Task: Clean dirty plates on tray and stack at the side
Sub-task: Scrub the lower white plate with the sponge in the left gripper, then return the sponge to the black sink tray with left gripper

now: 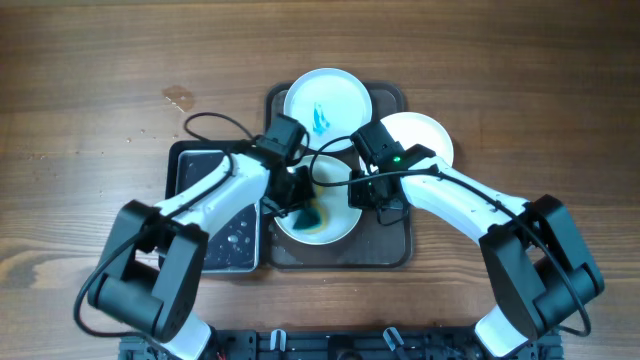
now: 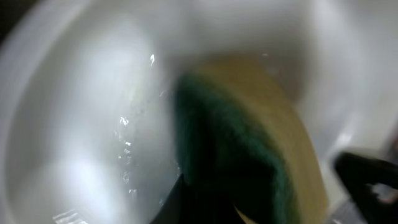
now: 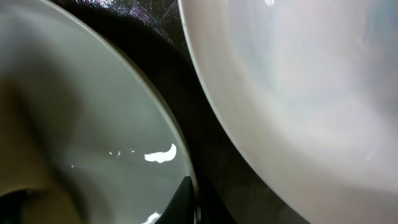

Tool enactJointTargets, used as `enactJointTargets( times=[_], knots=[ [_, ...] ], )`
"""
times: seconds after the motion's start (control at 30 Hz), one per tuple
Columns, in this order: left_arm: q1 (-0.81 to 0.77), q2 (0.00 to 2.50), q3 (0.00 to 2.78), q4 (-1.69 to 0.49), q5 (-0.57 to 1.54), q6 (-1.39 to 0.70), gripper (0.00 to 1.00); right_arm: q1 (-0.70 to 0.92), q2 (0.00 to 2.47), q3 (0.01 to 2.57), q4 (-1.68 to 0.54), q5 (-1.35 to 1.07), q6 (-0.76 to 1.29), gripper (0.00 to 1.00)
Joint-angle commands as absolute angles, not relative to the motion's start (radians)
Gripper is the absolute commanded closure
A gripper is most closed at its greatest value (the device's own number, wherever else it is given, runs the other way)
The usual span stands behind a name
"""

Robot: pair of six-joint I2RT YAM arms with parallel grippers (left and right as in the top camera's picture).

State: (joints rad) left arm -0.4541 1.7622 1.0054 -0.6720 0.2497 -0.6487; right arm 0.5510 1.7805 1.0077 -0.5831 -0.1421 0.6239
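dark grey-brown rounded-rectangular tray with raised rim point(image 1: 392, 252): table centre, carrying the plates. white round shallow plate point(image 1: 340, 228): front of tray, wet, sponge at its middle. left gripper point(image 1: 300, 200): directly above that middle, clamped on the sponge, the nearer arm for scrubbing. right gripper point(image 1: 372, 200): at the plate's right rim, grip cannot be told. green-and-yellow sponge point(image 2: 236, 143): pressed flat on the plate.

left arm point(image 1: 215, 195): reaches from near-left base inward to the centre, wrist bent down | left pincer point(image 1: 297, 200): pointing down, clamped on sponge point(image 2: 236, 155) | right arm point(image 1: 460, 195): reaches from near-right base inward, wrist bent down | right pincer point(image 1: 372, 198): low, near the left one, jaw gap hidden
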Motion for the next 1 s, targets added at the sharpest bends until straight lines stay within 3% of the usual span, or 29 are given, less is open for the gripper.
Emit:
enactJointTargets(
  times=[0.0,0.4,0.5,0.53,0.63,0.7,0.73,0.77,0.83,0.97],
  knots=[
    [-0.403,1.711,0.964,-0.751,0.001,-0.643,0.96,0.543,1.797,1.006,-0.587,-0.105,0.624,0.96],
    [-0.271,1.354,0.965,-0.825,0.193,-0.551,0.96,0.543,1.797,1.006,-0.585,-0.105,0.508,0.96],
    [-0.201,1.320,0.965,-0.914,0.075,-0.483,0.96,0.543,1.797,1.006,-0.575,-0.105,0.466,0.94],
    [-0.185,1.321,0.965,-0.936,0.005,-0.476,0.96,0.543,1.797,1.006,-0.566,-0.105,0.466,0.86],
    [-0.170,1.346,0.941,-0.929,-0.109,-0.474,0.96,0.543,1.797,1.006,-0.539,-0.105,0.466,0.80],
    [-0.170,1.382,0.892,-0.872,-0.118,-0.475,0.96,0.543,1.797,1.006,-0.527,-0.105,0.471,0.82],
    [-0.170,1.406,0.863,-0.838,-0.118,-0.475,0.96,0.543,1.797,1.006,-0.530,-0.113,0.471,0.92],
    [-0.170,1.429,0.843,-0.809,-0.117,-0.475,0.96,0.543,1.797,1.006,-0.535,-0.133,0.471,0.96],
    [-0.170,1.451,0.839,-0.788,-0.117,-0.476,0.96,0.543,1.797,1.013,-0.547,-0.150,0.469,0.96],
    [-0.161,1.445,0.863,-0.782,-0.040,-0.478,0.69,0.543,1.780,1.050,-0.624,-0.128,0.457,0.96]
  ],
)
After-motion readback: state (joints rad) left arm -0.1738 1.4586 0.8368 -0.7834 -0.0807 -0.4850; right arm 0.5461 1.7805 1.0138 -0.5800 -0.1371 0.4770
